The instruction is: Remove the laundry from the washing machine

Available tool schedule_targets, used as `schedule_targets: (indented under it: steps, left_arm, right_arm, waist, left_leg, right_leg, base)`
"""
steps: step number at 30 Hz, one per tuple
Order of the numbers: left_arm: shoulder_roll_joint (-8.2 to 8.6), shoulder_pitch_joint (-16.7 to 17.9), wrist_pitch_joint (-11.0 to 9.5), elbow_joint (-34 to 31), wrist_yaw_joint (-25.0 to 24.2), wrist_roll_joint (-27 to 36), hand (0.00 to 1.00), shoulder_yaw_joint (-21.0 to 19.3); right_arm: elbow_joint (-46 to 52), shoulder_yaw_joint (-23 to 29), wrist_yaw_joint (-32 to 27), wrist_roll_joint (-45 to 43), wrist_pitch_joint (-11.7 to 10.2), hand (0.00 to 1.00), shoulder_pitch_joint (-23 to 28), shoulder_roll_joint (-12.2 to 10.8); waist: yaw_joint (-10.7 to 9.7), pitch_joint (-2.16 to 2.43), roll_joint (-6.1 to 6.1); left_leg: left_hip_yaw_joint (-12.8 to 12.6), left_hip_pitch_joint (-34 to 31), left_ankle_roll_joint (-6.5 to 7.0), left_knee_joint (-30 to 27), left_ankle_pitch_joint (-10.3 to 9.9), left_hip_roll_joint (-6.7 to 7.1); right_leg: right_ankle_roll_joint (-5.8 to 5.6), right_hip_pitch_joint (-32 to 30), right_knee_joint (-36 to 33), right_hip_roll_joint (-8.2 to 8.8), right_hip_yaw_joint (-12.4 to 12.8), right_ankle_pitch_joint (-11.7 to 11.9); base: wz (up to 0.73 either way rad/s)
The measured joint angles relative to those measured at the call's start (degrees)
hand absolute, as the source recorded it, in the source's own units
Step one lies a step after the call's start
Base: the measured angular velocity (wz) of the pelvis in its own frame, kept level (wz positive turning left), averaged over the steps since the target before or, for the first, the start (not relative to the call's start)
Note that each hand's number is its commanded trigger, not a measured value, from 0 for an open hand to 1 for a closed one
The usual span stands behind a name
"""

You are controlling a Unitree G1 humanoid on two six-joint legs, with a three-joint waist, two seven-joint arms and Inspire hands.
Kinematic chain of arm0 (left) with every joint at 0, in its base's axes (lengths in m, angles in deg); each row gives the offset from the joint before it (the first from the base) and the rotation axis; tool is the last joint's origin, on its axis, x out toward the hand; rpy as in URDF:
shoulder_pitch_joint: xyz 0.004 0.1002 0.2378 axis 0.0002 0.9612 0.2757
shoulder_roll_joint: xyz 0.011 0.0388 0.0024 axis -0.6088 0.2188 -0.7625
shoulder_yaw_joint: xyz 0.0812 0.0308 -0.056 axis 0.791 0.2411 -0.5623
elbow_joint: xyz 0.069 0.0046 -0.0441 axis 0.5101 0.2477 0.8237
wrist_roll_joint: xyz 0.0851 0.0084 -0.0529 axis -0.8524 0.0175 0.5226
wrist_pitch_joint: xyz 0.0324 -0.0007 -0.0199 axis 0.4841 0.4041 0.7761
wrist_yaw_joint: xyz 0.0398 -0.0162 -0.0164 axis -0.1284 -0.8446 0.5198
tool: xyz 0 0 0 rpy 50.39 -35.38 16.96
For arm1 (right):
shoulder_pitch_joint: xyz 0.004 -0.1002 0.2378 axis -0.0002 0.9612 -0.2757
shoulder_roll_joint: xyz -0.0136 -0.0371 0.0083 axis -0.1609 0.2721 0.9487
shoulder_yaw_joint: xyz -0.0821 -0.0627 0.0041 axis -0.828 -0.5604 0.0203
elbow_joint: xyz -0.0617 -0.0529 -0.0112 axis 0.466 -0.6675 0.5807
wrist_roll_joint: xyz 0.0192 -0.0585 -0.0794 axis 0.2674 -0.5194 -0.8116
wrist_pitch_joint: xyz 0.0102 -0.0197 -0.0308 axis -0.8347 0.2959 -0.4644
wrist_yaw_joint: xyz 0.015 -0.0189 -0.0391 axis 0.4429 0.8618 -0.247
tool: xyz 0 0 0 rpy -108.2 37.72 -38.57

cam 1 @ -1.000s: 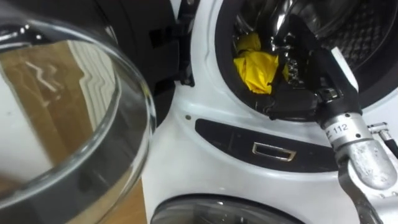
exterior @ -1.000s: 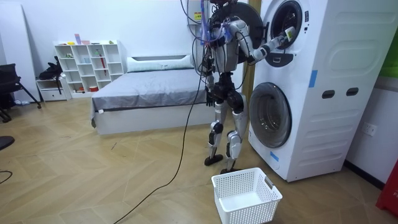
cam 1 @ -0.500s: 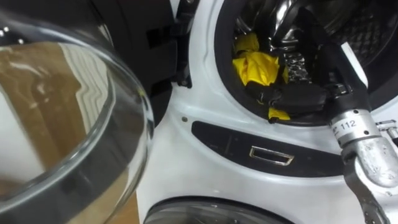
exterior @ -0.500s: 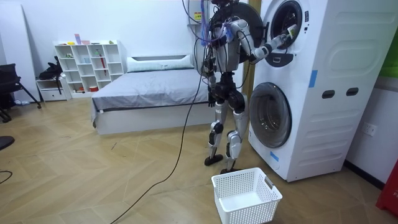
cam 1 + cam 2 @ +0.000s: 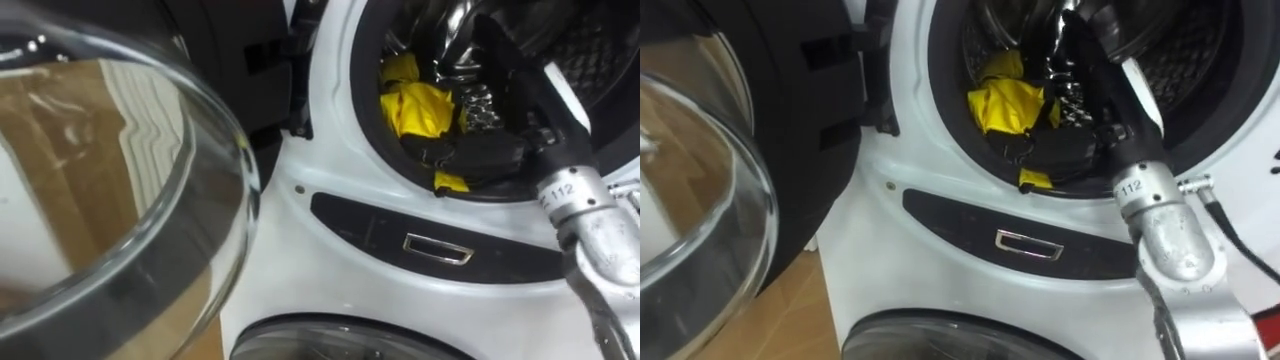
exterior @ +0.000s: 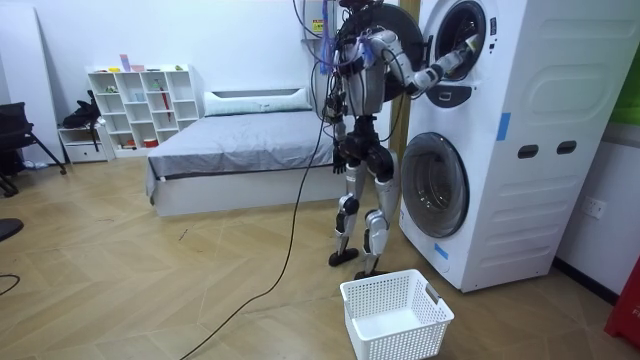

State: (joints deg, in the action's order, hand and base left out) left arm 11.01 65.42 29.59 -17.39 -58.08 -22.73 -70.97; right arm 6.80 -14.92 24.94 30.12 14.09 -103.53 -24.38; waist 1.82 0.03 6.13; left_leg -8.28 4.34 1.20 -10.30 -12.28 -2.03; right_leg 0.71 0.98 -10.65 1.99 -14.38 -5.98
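The right hand (image 5: 475, 155) is inside the open upper drum of the washing machine (image 5: 330, 210), at the near edge of the opening. The yellow cloth (image 5: 420, 105) lies bunched just to its left, touching it. The dark fingers are open, and a yellow scrap shows under the hand, but the cloth is not held.

Risks, as I judge them:
- With so little cloth clamped, the fold may slip free as the arm draws back, leaving the cloth in the drum.
- The loose bulk may drag and catch on the dark rim of the opening.
- The basket (image 6: 395, 318) stands low on the floor by the robot's feet, so a release from drum height may miss it.
- The glass door (image 5: 120, 200) hangs open close on the left, so a wide swing may strike it.

Count: one yellow cloth, one hand in the drum, one open glass door, one shut lower door (image 6: 435, 185), one white basket.
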Motion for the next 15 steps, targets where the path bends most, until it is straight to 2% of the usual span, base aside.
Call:
schedule_targets:
  steps: [2, 5, 6, 9, 12, 15]
  left_arm:
    - [-0.11, 0.1, 0.2, 0.0, 0.0, 0.0, 0.00, 0.0]
    - [-0.24, -0.1, 0.7, -0.2, 0.0, 0.0, 0.00, 0.1]
    - [-0.30, -0.1, 0.7, -0.5, 0.0, 0.0, 0.00, 0.0]
    - [-0.31, -0.3, 0.8, -2.0, -0.4, 0.0, 0.00, 0.0]
    - [-0.80, -1.1, 1.2, -2.2, -1.4, 0.0, 0.00, 0.1]
    - [-1.57, -1.9, 2.1, -2.0, -2.1, -0.2, 0.00, -0.1]
  right_arm:
    - [-1.2, 0.6, 0.4, -2.4, 0.9, 0.00, -2.0, 1.9]
    - [-3.2, 0.8, 2.2, -4.0, 1.2, 0.00, -4.0, 2.5]
    - [-3.4, 0.8, 3.8, -4.9, 2.0, 0.00, -4.0, 2.7]
    - [-5.2, 0.8, 8.4, -6.1, 2.2, 0.00, -4.3, 3.0]
    - [-5.2, 0.4, 12.7, -5.7, 3.5, 0.00, -5.1, 4.9]
    - [-6.5, 0.2, 17.8, -6.4, 5.1, 0.00, -5.6, 5.7]
  waist:
    - [0.3, 0.07, 0.28]
    - [0.3, 0.07, 0.77]
    - [0.4, 0.19, 1.10]
    - [0.9, 0.26, 1.72]
    - [1.7, 0.08, 2.20]
    - [1.9, 0.02, 2.86]
  left_leg:
    - [0.1, 0.0, -0.01, 0.0, 0.0, -0.02]
    - [0.1, 0.0, -0.05, 0.3, 0.0, -0.13]
    - [0.1, 0.0, -0.10, 0.3, 0.0, -0.17]
    - [0.1, 0.2, -0.10, 0.7, 0.0, -0.22]
    - [-0.3, 0.4, -0.20, 0.8, 0.0, -0.29]
    - [0.0, 0.8, -0.27, 0.9, -0.1, -0.24]
  right_leg:
    - [0.02, 0.0, 0.1, -0.07, -0.1, -0.1]
    - [0.04, 0.0, 0.3, -0.23, -0.4, -0.2]
    - [0.04, 0.1, 0.6, -0.31, -0.4, -0.2]
    - [0.04, 0.1, 0.8, -0.46, 0.0, -0.2]
    - [0.04, 0.0, 0.9, -0.55, -0.1, -0.2]
    - [0.04, 0.6, 1.0, -0.66, -0.6, -0.2]
  base:
    - [0.02]
    - [0.00]
    - [0.00]
    - [0.00]
    - [-0.08]
    - [0.03]
